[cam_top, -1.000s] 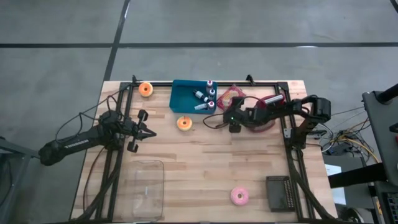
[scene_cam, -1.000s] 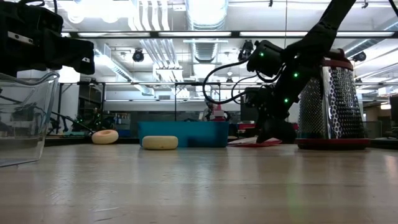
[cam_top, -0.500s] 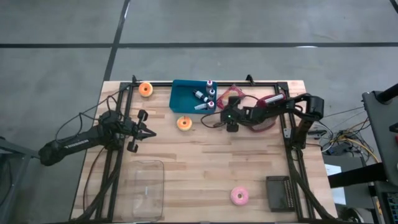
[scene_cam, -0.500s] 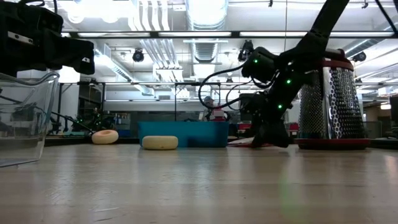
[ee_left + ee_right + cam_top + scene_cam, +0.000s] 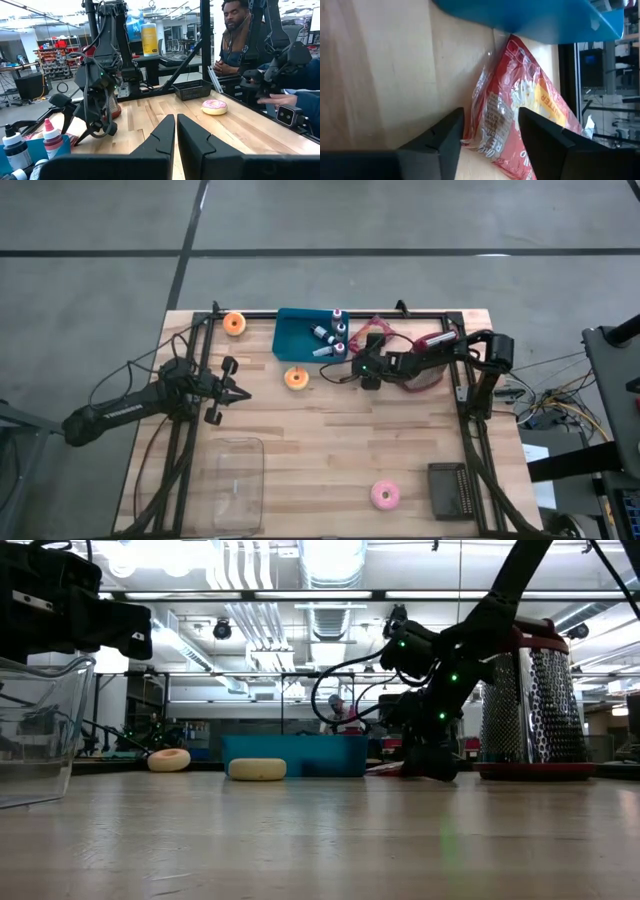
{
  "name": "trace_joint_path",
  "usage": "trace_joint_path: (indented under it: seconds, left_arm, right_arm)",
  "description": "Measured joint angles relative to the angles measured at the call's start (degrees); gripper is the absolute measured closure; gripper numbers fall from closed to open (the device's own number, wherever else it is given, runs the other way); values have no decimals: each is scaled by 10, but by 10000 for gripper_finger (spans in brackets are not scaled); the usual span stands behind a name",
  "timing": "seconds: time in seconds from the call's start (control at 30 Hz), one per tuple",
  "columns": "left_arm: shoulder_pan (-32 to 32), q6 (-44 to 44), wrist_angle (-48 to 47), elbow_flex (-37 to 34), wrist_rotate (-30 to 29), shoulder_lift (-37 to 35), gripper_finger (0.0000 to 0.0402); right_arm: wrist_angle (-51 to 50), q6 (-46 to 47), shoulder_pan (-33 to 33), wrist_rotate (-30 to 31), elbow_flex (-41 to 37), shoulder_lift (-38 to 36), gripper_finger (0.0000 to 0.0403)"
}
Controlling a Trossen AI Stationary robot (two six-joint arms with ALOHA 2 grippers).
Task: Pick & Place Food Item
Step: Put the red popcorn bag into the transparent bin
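A red snack bag (image 5: pixel 525 95) lies flat on the wooden table just right of the blue tray (image 5: pixel 300 335), at the far side in the high view (image 5: pixel 380 335). My right gripper (image 5: pixel 491 112) is open, slanting down, with one finger on either side of the bag's end nearest the tray; in the low view it is down at the table top (image 5: pixel 430 762). My left gripper (image 5: pixel 243 393) waits shut above the table's left half, level (image 5: pixel 176 120). My right gripper's fingers (image 5: pixel 445 135) stand astride the crinkled end of the bag (image 5: pixel 487 117), slanting down from the table's right side. The bag lies flat on the table. I cannot tell whether either finger touches it.
Small bottles lie in the blue tray. Orange donuts sit at the far left (image 5: pixel 235 323) and before the tray (image 5: pixel 296 378). A pink donut (image 5: pixel 385 495), a black basket (image 5: pixel 455 490) and a clear container (image 5: pixel 232 475) stand near the front. A metal grater (image 5: pixel 530 705) is behind my right arm.
My right gripper has gone toward the table's left edge and down, along the bag to its end beside the blue tray. The bag has stayed where it was.
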Motion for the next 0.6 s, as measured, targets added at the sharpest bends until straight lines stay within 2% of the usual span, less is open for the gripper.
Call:
trace_joint_path:
  seconds: [0.43,0.6]
  left_arm:
    - [0,0,0,0,0,0,376]
    - [0,0,0,0,0,0,376]
  right_arm:
    - [-7,51,-1,5,-1,0,377]
    - [-7,63,-1,7,-2,0,394]
